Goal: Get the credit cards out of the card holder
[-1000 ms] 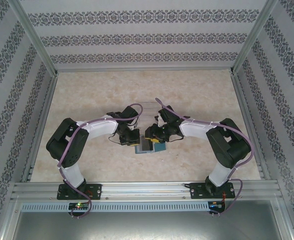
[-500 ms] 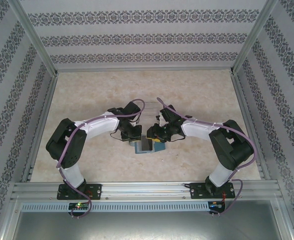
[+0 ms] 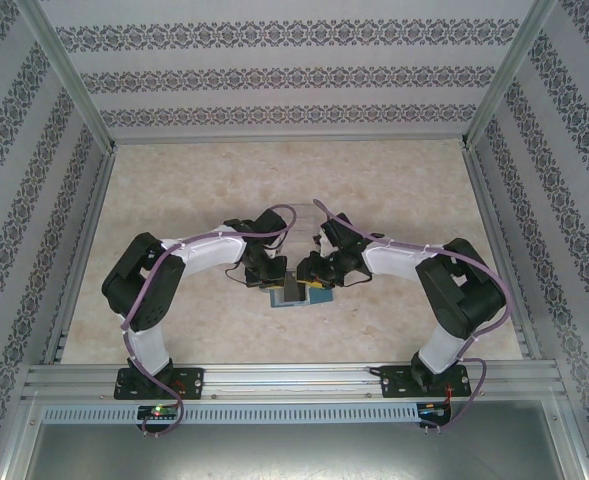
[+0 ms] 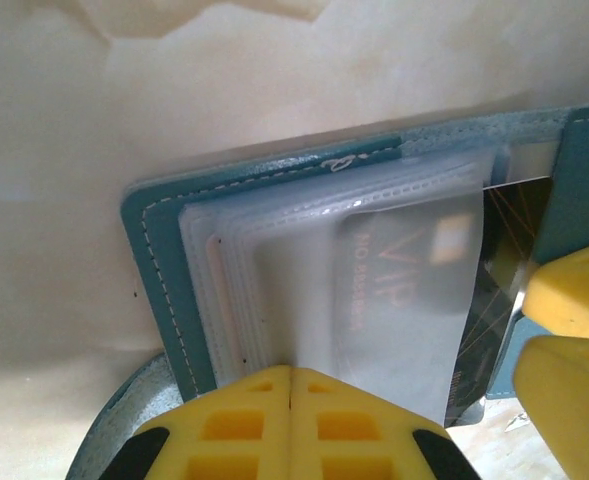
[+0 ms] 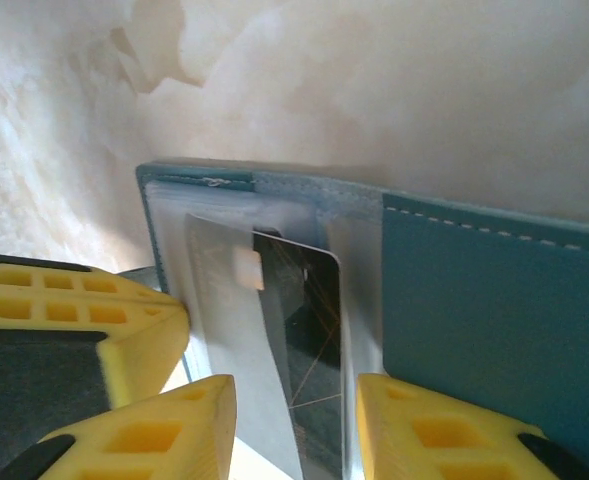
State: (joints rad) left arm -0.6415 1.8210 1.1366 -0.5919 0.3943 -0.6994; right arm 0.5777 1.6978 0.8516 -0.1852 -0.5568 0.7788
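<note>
Card holder (image 5: 494, 330) lies open on the table (image 3: 394, 190) between both arms. On its left side the left gripper (image 4: 291, 385) is clamped shut on its clear sleeves. Just right of them, a dark credit card (image 5: 299, 330) pokes from a sleeve, its long axis pointing into the right gripper (image 5: 296, 390). That gripper's parted jaws straddle the card, so this arm looks best placed to pull.

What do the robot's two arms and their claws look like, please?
Both the left arm and the right arm have white links between bulky black joints, on black bases bolted to an aluminium rail. A purple cable runs along each. The left claw and the right claw have bright yellow fingers with moulded rectangular recesses and black patches.
</note>
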